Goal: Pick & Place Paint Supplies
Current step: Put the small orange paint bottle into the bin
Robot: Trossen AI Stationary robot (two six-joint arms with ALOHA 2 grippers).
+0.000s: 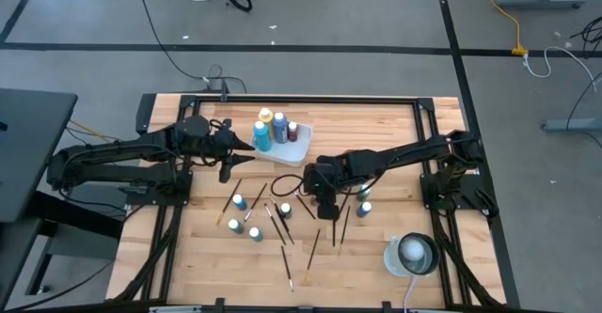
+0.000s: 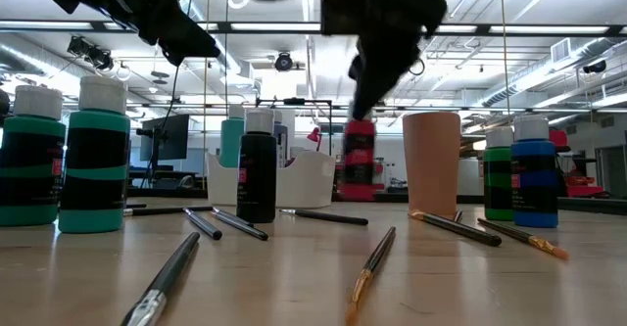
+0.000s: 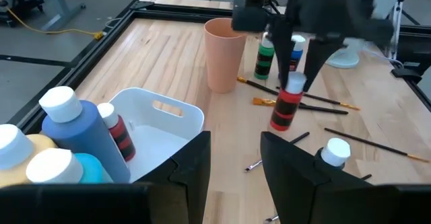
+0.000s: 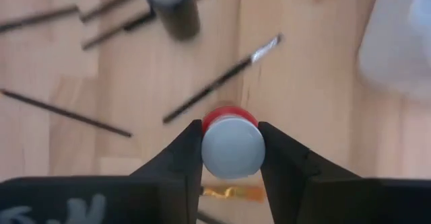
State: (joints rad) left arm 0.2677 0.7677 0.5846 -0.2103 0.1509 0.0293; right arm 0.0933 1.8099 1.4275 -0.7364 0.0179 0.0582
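Note:
My right gripper (image 4: 230, 158) stands over the table's middle, shut on a red paint bottle (image 3: 285, 109) with a white cap. The orange-brown cup (image 3: 224, 52) is just beside it. My left gripper (image 3: 236, 163) hangs open and holds nothing, next to the white tray (image 1: 295, 153). A blue (image 1: 279, 128), a teal (image 1: 261, 136), a yellow and a dark red bottle stand upright in the tray. Several small bottles (image 1: 239, 201) stand on the wood, and thin brushes (image 1: 287, 257) lie flat around them. My right gripper pinches the red bottle's white cap (image 4: 232, 146) between its two fingers, one on each side. The fingers come steeply from above. The bottle hangs nearly upright below them (image 2: 360, 164). I cannot tell whether its base is clear of the table.
A green and a blue bottle (image 3: 264, 57) stand beside the cup. A black-bodied bottle (image 4: 176, 9) and brushes (image 4: 222, 79) lie close to the held bottle. A white round device (image 1: 414, 254) sits at the near right corner. A black frame borders the table.

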